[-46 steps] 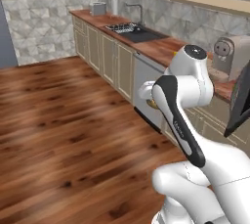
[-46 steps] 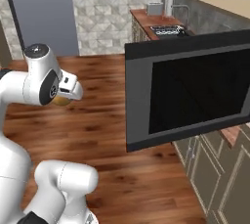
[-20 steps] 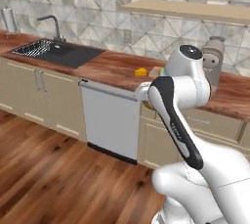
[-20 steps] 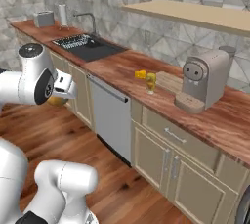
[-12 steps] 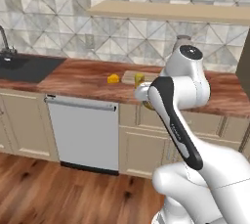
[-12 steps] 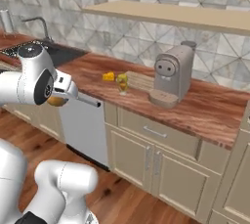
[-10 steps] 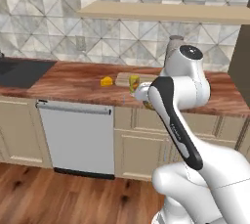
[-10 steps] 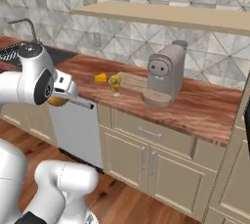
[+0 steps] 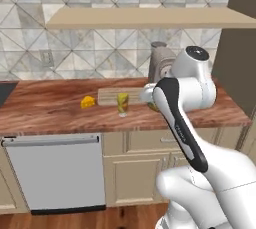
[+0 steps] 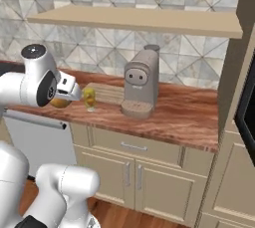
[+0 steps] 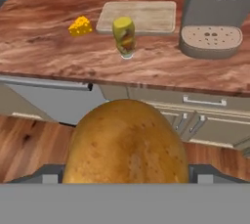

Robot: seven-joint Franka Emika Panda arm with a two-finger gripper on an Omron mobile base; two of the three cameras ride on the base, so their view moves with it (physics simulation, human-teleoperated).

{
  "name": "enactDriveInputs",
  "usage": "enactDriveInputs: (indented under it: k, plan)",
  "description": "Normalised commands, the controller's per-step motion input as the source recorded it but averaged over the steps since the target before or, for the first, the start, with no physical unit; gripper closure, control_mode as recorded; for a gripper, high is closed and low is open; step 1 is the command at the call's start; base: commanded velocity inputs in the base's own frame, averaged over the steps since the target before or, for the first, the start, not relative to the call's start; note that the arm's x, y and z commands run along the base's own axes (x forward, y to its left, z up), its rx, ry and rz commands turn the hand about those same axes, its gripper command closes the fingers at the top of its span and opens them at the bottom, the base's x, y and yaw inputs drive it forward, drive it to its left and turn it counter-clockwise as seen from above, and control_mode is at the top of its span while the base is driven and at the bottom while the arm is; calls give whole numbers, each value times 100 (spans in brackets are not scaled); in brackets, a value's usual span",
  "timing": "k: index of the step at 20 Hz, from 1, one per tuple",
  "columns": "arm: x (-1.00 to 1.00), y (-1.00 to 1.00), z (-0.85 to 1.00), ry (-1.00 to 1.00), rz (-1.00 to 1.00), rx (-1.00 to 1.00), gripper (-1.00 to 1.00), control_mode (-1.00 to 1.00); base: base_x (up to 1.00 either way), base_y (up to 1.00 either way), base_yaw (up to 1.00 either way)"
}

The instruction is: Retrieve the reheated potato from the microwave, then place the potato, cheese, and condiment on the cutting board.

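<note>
The golden-brown potato (image 11: 126,142) sits in my gripper (image 10: 66,96), whose jaws are shut on it; it also peeks out under the hand (image 10: 60,103). I hold it in front of the counter edge, short of the bottle. The tan cutting board (image 11: 139,16) lies flat on the wooden counter. The yellow cheese (image 11: 80,26) wedge rests just left of it. The condiment (image 11: 124,36) bottle stands upright at the board's front edge. A dark strip of the microwave (image 10: 248,112) shows at the far right.
A grey coffee machine (image 10: 140,82) stands on the counter right of the board. A wall shelf (image 9: 140,18) hangs above. A dishwasher front (image 9: 55,173) and cabinet doors (image 10: 129,177) lie below the counter (image 11: 44,56).
The whole scene has slid as the base moved along the counter; board, cheese and bottle now sit nearer the middle. The potato stays in the gripper.
</note>
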Motion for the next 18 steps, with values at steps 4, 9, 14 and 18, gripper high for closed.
enactDriveInputs:
  k: [4, 9, 14, 18]
  plan:
    - [0, 0, 0, 0, 0, 0, 100, 100, 59, 56, -22]
    - [0, 0, 0, 0, 0, 0, 100, 100, 55, 64, -3]
    - [0, 0, 0, 0, 0, 0, 100, 100, 76, 45, -9]
    - [0, 0, 0, 0, 0, 0, 100, 100, 59, 30, -19]
